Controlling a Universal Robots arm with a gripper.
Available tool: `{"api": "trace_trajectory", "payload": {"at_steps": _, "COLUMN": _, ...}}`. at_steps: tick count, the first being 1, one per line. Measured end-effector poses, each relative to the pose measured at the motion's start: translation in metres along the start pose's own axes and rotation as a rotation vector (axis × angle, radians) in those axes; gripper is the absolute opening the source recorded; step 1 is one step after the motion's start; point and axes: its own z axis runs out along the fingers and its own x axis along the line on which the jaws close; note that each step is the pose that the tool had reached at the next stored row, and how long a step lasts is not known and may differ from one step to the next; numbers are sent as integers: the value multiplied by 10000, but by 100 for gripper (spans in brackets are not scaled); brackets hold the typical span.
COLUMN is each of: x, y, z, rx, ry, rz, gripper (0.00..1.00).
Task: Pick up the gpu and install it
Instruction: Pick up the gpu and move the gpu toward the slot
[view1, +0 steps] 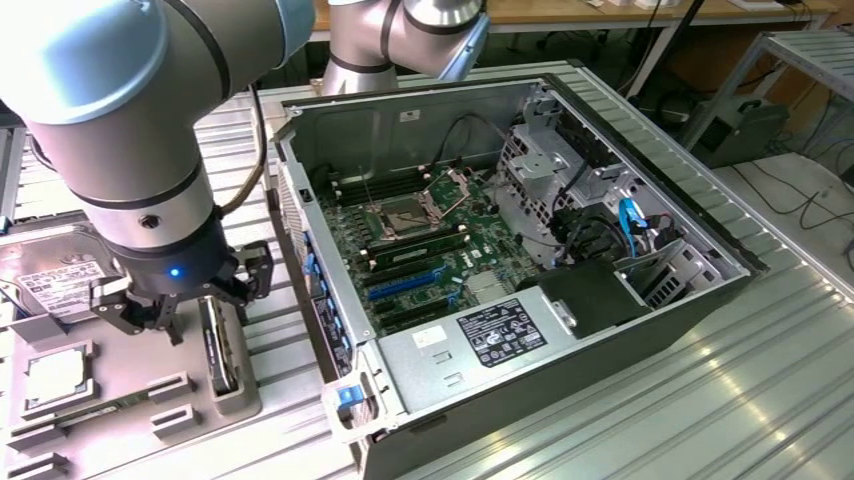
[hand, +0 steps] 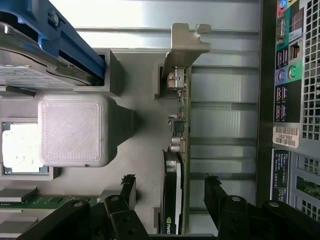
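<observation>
The open computer case (view1: 534, 250) lies on its side on the ribbed metal table (view1: 747, 400). On the exterior view's left of it, the arm (view1: 120, 130) hangs over a grey tray (view1: 140, 365). The gripper (hand: 172, 192) is spread wide, its fingers (hand: 216, 192) on either side of the gpu (hand: 175, 165) without touching it. The gpu stands on edge in the tray, its silver bracket at the end farther from the fingers. A hard drive (view1: 54, 275) and a processor chip (view1: 56, 375) sit in the same tray.

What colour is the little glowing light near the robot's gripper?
Blue. The small round light shows best in the exterior view.
</observation>
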Motion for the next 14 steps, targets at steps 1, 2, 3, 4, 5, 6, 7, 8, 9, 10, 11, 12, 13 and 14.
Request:
{"api": "trace_trajectory", "payload": {"at_steps": 1, "x": 0, "y": -1, "z": 19, "rx": 0, "ry": 1, "rz": 0, "gripper": 66}}
{"api": "trace_trajectory", "payload": {"at_steps": 2, "x": 0, "y": -2, "z": 34, "rx": 0, "ry": 1, "rz": 0, "gripper": 66}}
{"api": "trace_trajectory", "payload": {"at_steps": 3, "x": 0, "y": -3, "z": 48, "rx": 0, "ry": 0, "rz": 0, "gripper": 66}}
{"api": "trace_trajectory", "payload": {"at_steps": 4, "x": 0, "y": -4, "z": 58, "rx": 0, "ry": 1, "rz": 0, "gripper": 66}}
{"api": "trace_trajectory", "payload": {"at_steps": 5, "x": 1, "y": -4, "z": 65, "rx": 1, "ry": 1, "rz": 0, "gripper": 66}}
{"api": "trace_trajectory", "payload": {"at_steps": 6, "x": 0, "y": -4, "z": 66, "rx": 11, "ry": 3, "rz": 1, "gripper": 66}}
{"api": "trace_trajectory", "payload": {"at_steps": 7, "x": 0, "y": -4, "z": 66, "rx": 32, "ry": 5, "rz": -1, "gripper": 66}}
{"api": "trace_trajectory", "payload": {"at_steps": 8, "x": 0, "y": 5, "z": 66, "rx": 44, "ry": 6, "rz": 0, "gripper": 66}}
{"api": "trace_trajectory", "payload": {"at_steps": 9, "x": 0, "y": 11, "z": 70, "rx": 43, "ry": 3, "rz": -1, "gripper": 66}}
{"api": "trace_trajectory", "payload": {"at_steps": 10, "x": 0, "y": 14, "z": 75, "rx": 44, "ry": 3, "rz": -1, "gripper": 66}}
{"api": "trace_trajectory", "payload": {"at_steps": 11, "x": -1, "y": 14, "z": 82, "rx": 44, "ry": 4, "rz": -2, "gripper": 66}}
{"api": "trace_trajectory", "payload": {"at_steps": 12, "x": 0, "y": 14, "z": 94, "rx": 45, "ry": 5, "rz": 0, "gripper": 66}}
{"api": "trace_trajectory", "payload": {"at_steps": 13, "x": 0, "y": 14, "z": 108, "rx": 45, "ry": 6, "rz": 0, "gripper": 66}}
{"api": "trace_trajectory", "payload": {"at_steps": 14, "x": 0, "y": 15, "z": 128, "rx": 44, "ry": 6, "rz": 0, "gripper": 66}}
